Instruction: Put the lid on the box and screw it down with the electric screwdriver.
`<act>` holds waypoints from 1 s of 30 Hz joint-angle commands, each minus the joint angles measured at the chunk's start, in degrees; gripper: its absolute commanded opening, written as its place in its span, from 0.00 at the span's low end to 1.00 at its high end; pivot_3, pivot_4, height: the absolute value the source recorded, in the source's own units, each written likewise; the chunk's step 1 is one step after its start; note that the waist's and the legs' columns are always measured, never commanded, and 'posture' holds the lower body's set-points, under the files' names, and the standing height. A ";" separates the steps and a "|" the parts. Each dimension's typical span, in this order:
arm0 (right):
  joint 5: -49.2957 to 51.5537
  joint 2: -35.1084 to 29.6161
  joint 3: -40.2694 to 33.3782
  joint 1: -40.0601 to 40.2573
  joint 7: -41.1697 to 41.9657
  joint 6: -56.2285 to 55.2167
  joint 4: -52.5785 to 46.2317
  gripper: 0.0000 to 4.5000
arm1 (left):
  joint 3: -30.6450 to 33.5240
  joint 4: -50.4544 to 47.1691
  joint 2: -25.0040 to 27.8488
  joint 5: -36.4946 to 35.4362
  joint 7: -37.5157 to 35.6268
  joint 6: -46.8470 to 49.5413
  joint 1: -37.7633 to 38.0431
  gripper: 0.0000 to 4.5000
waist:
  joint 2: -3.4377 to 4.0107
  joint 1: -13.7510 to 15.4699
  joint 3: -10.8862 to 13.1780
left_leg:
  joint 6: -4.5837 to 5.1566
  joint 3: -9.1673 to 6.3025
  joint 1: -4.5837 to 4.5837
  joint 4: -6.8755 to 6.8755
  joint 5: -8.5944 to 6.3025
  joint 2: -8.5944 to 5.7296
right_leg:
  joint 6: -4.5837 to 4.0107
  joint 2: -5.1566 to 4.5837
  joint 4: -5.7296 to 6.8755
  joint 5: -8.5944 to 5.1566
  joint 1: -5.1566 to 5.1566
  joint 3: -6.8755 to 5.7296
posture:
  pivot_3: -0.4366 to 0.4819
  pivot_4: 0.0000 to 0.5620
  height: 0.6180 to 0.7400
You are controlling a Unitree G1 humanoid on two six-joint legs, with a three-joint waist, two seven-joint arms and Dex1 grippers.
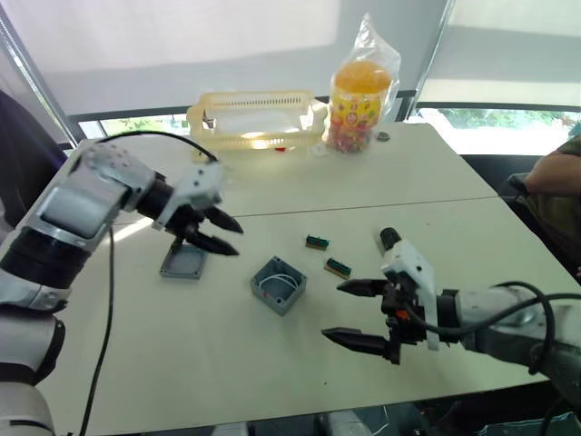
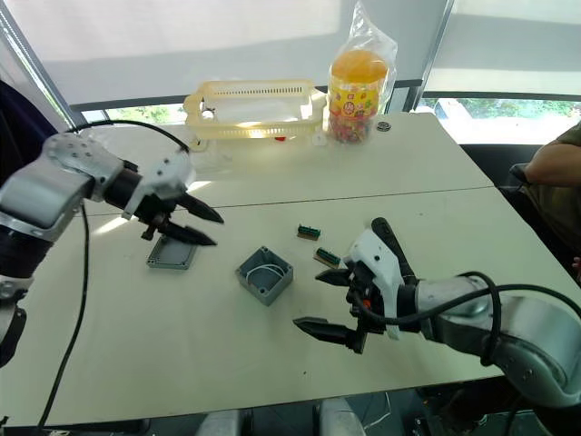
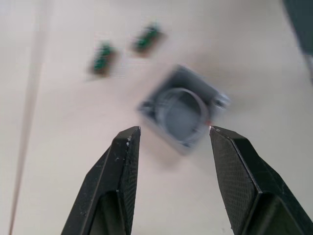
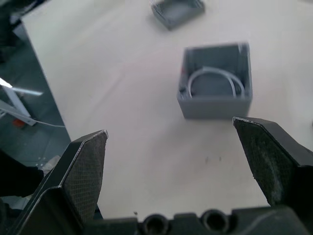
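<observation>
left gripper (image 1: 227,233) fingers apart | right gripper (image 1: 356,313) fingers apart

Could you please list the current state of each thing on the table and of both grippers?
lid: off the box, flat on the table.
box: open, white wire inside.
left gripper: open, empty, over the lid.
right gripper: open, empty.
green blocks: loose on the table.

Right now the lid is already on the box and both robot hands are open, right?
Not quite. The lid lies flat on the table beside the box, which is open with its white wire showing, as the left eye view shows. Both the left gripper and right gripper are open.
</observation>
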 commanded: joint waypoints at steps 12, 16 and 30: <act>-15.98 6.20 14.76 -16.58 11.58 -4.78 10.82 1.00 | 20.25 1.83 -5.63 6.46 37.90 37.13 9.74 0.50 | -0.01 0.50 0.03 | 0.02 -0.09 -0.14 -0.04 -0.01 -0.02 | -0.05 -0.07 0.07 -0.01 -0.16 -0.15 | 0.48 0.27 1.00; -18.32 7.79 15.27 -15.76 12.06 -5.23 11.00 1.00 | 19.08 3.81 -6.53 6.39 39.06 37.33 10.35 0.50 | -0.01 1.08 0.03 | 0.00 -0.07 -0.12 -0.02 -0.01 -0.04 | -0.07 -0.08 0.07 0.00 -0.15 -0.14 | 0.48 0.27 1.00; -19.10 9.74 12.20 -12.93 9.15 -2.06 8.62 1.00 | 13.27 12.56 -11.25 8.01 40.33 32.99 6.32 0.50 | -0.01 1.18 0.03 | -0.02 -0.08 -0.10 -0.06 0.01 -0.04 | -0.09 -0.08 0.08 0.02 -0.14 -0.15 | 0.48 0.27 1.00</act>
